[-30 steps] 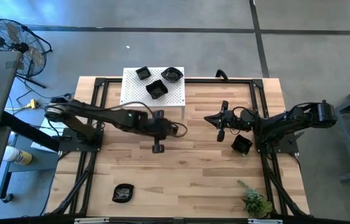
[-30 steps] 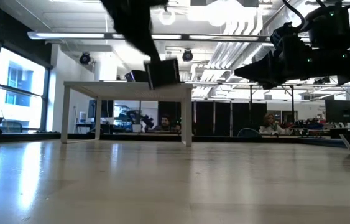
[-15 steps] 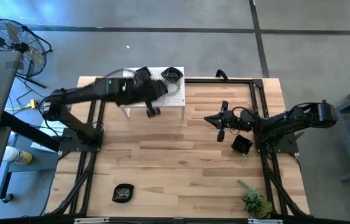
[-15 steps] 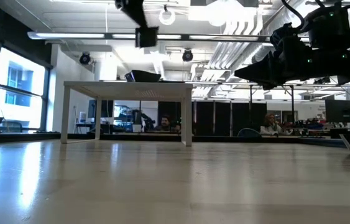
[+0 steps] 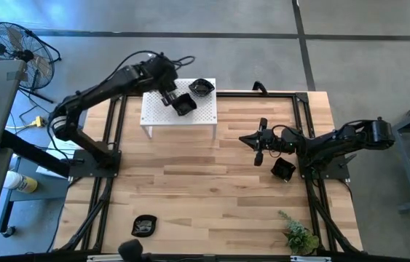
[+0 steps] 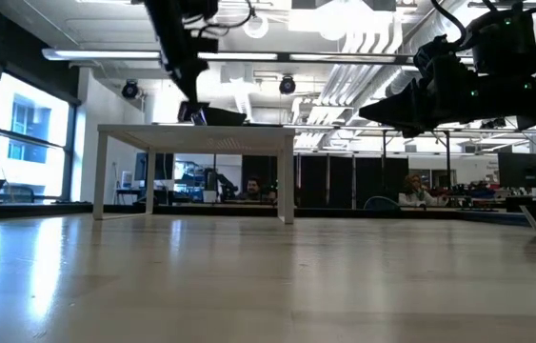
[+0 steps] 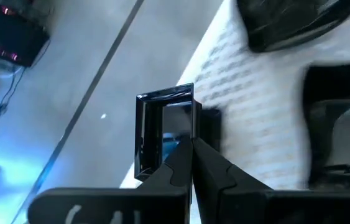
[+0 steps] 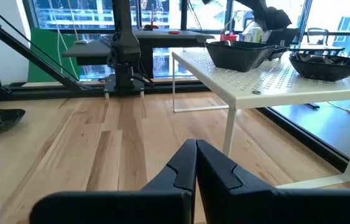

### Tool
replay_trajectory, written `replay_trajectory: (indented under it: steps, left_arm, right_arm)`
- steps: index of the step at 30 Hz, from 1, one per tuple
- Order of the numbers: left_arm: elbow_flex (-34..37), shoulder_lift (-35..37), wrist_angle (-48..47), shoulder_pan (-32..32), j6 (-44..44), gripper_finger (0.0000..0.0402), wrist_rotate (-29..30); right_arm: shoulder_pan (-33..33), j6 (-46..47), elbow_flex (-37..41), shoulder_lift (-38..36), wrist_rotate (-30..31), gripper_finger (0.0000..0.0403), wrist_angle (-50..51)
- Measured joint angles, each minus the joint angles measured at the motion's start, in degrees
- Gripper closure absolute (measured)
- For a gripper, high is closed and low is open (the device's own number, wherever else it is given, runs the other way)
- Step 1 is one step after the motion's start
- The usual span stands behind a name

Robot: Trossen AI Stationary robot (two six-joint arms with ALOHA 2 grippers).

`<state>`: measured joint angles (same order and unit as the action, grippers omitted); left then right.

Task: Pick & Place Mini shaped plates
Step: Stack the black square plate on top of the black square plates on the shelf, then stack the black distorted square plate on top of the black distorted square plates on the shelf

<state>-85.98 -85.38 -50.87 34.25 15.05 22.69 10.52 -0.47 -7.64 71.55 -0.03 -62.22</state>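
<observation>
My left gripper (image 5: 167,94) reaches over the far left part of the white perforated platform (image 5: 154,116) and is shut on a small square black plate (image 7: 162,134). In the low view that plate (image 6: 191,112) is just above the platform top. Three more black plates (image 5: 183,104) (image 5: 202,87) rest on the platform. Another plate (image 5: 283,169) sits on the table by the right arm, and one (image 5: 144,225) lies near the table's near edge. My right gripper (image 5: 258,149) hovers shut over mid-table, touching nothing. My left gripper pinches one side wall of the square plate's rim (image 7: 190,121) between its two fingers, coming from above. The plate is tilted on edge in the hold, by the platform's far left corner; I cannot tell whether it touches the platform.
A black frame (image 5: 117,109) borders the wooden table. A small green plant (image 5: 299,236) stands at the near right corner. Bare wood lies between the platform and the near edge. A fan (image 5: 8,44) and a desk stand off the left side.
My left gripper has carried the square plate from mid-table up and toward the far edge, swinging over the platform, then come down at its far left part. It has stayed shut on the plate. The right arm has kept still.
</observation>
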Motion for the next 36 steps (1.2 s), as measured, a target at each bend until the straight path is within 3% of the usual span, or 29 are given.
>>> replay_trajectory:
  steps: [16,27,31,33,36]
  left_arm:
    - [5.6,0.0,4.8,1.0,2.5,0.0398,0.4]
    - [5.6,0.0,4.2,1.0,1.3,0.0312,0.6]
    - [3.8,0.3,2.1,1.0,1.4,0.0312,0.5]
    - [3.7,1.7,1.8,1.0,1.3,0.033,-2.2]
    - [4.1,3.7,2.3,1.0,-0.4,0.0377,-12.5]
  right_arm:
    - [0.0,0.0,0.0,0.0,0.0,0.0399,0.1]
    - [0.0,0.0,0.0,0.0,0.0,0.04,0.3]
    - [0.0,0.0,0.0,0.0,0.0,0.0397,0.3]
    - [0.0,0.0,0.0,0.0,0.0,0.0398,0.4]
    - [0.0,0.0,0.0,0.0,0.0,0.0401,1.4]
